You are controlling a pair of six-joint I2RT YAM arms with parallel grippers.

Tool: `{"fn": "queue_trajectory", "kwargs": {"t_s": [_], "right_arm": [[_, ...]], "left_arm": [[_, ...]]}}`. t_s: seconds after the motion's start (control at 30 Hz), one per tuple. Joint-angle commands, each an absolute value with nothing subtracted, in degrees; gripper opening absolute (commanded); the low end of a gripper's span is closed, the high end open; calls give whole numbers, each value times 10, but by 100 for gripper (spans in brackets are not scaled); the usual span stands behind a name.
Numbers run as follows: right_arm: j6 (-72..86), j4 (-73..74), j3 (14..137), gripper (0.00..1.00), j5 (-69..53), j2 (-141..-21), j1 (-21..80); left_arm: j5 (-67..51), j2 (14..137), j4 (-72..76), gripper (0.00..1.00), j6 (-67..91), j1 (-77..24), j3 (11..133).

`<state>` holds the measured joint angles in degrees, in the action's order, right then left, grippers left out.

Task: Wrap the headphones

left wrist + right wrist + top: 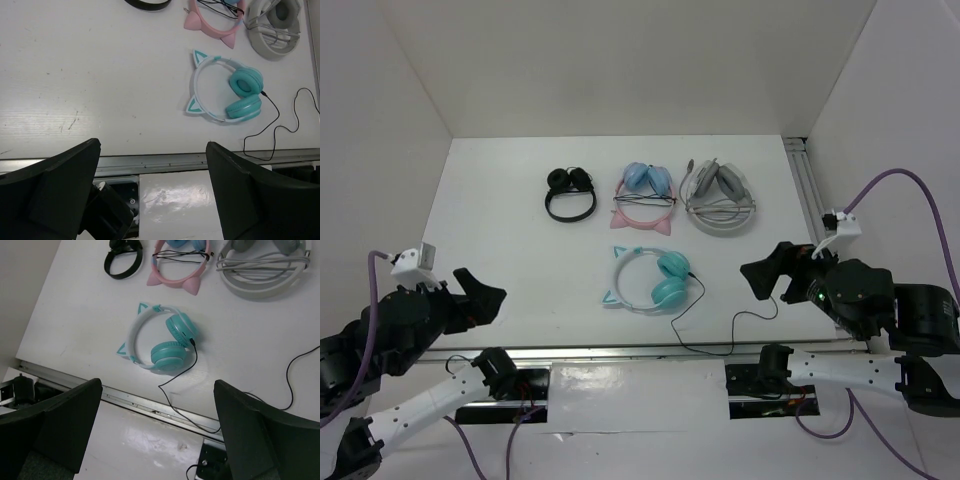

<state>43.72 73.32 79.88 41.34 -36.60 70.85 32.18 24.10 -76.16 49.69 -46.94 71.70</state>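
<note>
left tool (152, 146) and right tool (157, 385) both spread. headphones (670, 292) centre frame: smooth teal oval cups, white arched band, thin black cable (720, 335) snaking loose.

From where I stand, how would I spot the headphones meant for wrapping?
On the white table, three pairs sit in a far row; one pair lies alone closer to the front edge. That is the headphones: teal cups, white cat-eared band, loose black cable.

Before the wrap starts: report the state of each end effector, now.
Left end effector: open, holding nothing.
Right end effector: open, holding nothing.
</note>
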Motion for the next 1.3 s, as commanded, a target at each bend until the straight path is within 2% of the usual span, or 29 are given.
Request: {"fn": "queue_trajectory", "kwargs": {"t_s": [0.0, 0.27, 0.43, 0.5, 0.63, 0.77, 0.93, 1.07, 1.27], "right_arm": [[439, 751, 804, 100, 448, -372, 706], [407, 693, 750, 100, 442, -348, 706], [407, 653, 705, 100, 454, -416, 712], [375, 593, 687, 100, 447, -455, 712], [314, 477, 615, 100, 405, -492, 712], [307, 419, 574, 100, 390, -511, 712], [284, 376, 535, 100, 346, -445, 712], [284, 395, 533, 100, 335, -411, 712], [297, 426, 553, 100, 307, -378, 712]], "left_arm": [[308, 250, -731, 100, 486, -468, 708], [181, 332, -603, 100, 440, -463, 644], [107, 420, -472, 100, 439, -463, 594], [94, 455, -401, 100, 439, -463, 568], [100, 557, -316, 100, 433, -463, 533], [131, 629, -267, 100, 418, -470, 519], [156, 735, -199, 100, 368, -462, 512], [97, 793, -111, 100, 323, -432, 490], [117, 881, -112, 99, 317, -407, 519]]}}
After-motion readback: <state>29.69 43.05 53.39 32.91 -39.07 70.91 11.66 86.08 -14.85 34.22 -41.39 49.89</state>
